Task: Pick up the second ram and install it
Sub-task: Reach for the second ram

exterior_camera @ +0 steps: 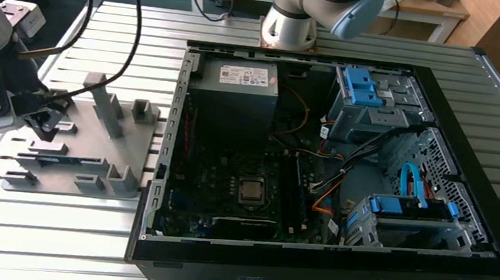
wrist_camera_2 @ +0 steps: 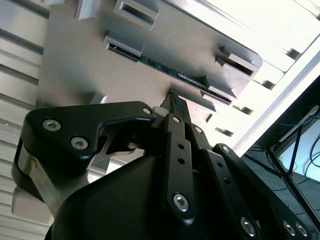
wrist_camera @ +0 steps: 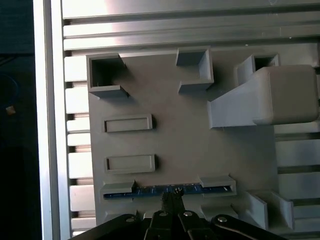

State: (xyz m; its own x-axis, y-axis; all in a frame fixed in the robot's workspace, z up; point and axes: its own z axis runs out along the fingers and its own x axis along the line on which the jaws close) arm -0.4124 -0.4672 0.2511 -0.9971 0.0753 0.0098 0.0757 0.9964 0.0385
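Stretching across the exterior view, a slatted metal table [exterior_camera: 43, 230] carries everything described. An open black computer case [exterior_camera: 311, 274] lies on its side over the table's middle and toward the edge at the exterior view's right, its circuit board, cables and blue drive brackets exposed. The grey robot arm [exterior_camera: 293, 15] rises from a base at the table's far edge, just behind the case.

A flat grey fixture plate [exterior_camera: 82, 142] with raised grey blocks lies on the table beside the case, near the edge at the exterior view's left. The arm's wrist hangs over this plate with the black claw [exterior_camera: 45, 122] pointing down at it.

In both wrist views the second ram [wrist_camera: 150, 190] [wrist_camera_2: 150, 62] stands on its long edge in the plate, a thin dark blue-green strip held between two grey slotted blocks. The claw's fingertips [wrist_camera: 172, 197] are drawn together, with no gap between them, held above the plate, clear of the strip.
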